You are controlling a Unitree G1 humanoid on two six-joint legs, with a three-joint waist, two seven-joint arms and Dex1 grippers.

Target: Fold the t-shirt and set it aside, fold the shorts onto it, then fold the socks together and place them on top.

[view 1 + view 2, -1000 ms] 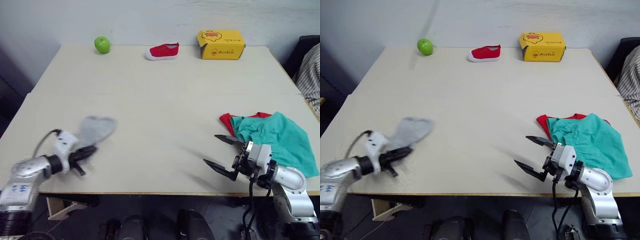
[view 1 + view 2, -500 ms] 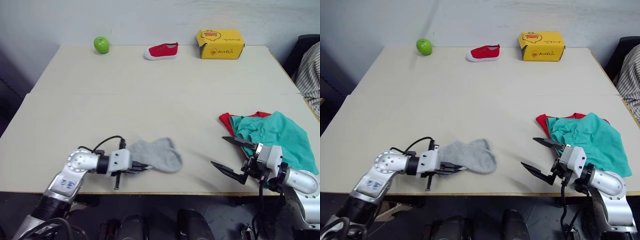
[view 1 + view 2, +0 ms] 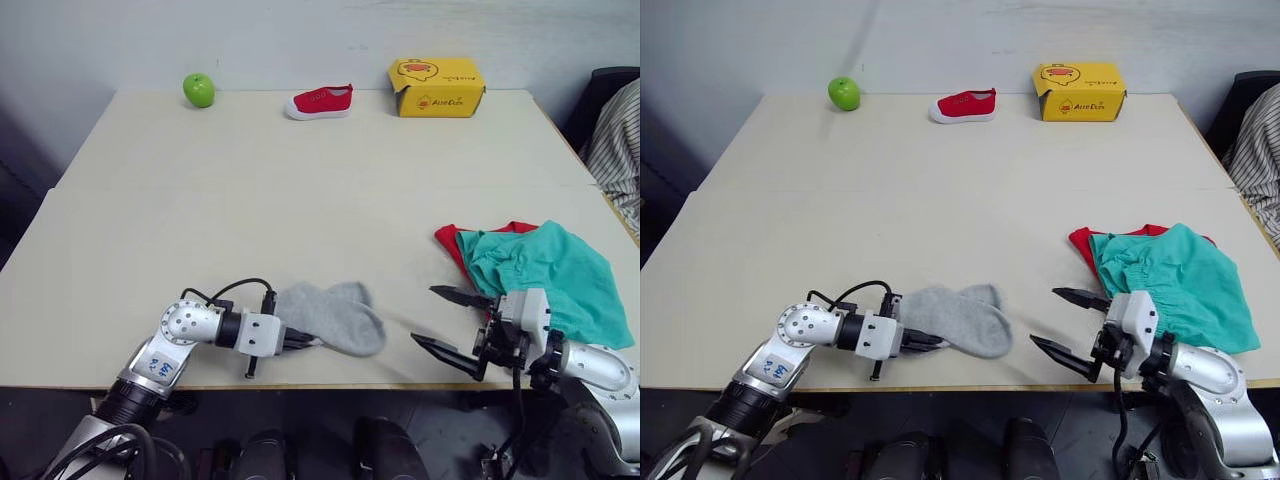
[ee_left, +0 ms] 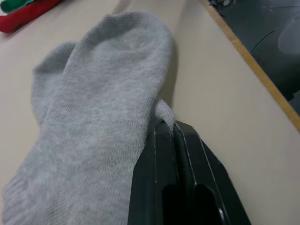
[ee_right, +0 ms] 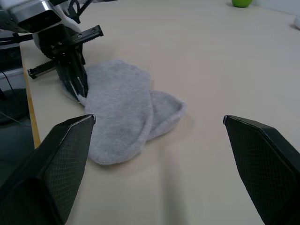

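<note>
Two grey socks (image 3: 332, 316) lie stacked near the bench's (image 3: 300, 190) front edge, and my left gripper (image 3: 298, 340) is clamped on their cuff end. My right gripper (image 3: 447, 322) hangs spread wide between the socks and the shorts (image 3: 545, 275), which lie on the t-shirt (image 3: 452, 243).

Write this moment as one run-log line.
left gripper: shut on light grey knit socks | right gripper: open, empty | teal cloth shorts over red cloth t-shirt
</note>
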